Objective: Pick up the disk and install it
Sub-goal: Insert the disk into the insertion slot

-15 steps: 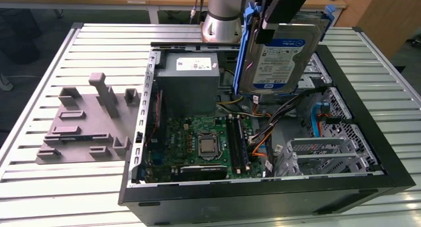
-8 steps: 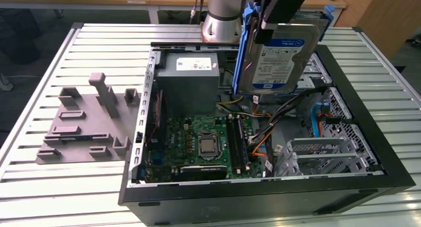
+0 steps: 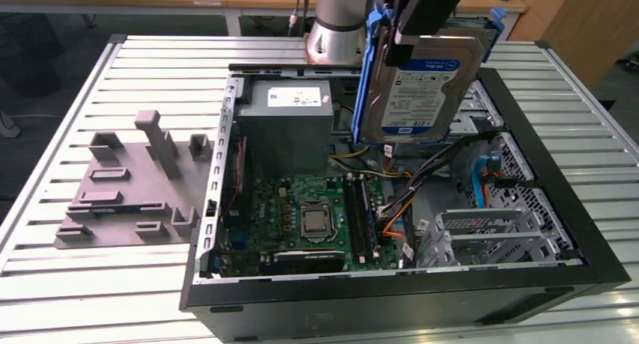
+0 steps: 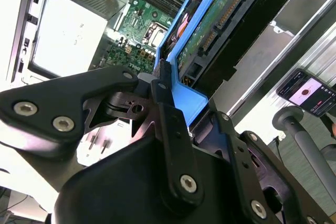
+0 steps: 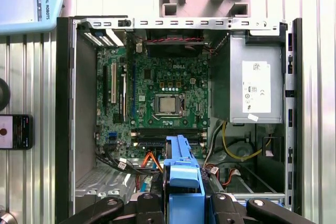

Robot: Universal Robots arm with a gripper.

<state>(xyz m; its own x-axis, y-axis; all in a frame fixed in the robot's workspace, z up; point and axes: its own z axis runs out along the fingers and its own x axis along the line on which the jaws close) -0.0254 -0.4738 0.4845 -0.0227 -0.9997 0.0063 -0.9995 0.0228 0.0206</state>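
Gripper (image 4: 176,93) clamped on disk (image 3: 424,90), its top edge hidden; above open computer case (image 3: 399,303)

Quick tally here: one open PC case (image 3: 399,299), one motherboard (image 3: 289,202) inside it, one CPU socket (image 3: 314,220), one grey power supply box (image 3: 289,123), one disk (image 3: 424,90), one gripper (image 5: 184,192), one grey fixture plate (image 3: 120,187) on the exterior view's left, and one phone (image 5: 16,131) on the slatted table (image 3: 80,284).
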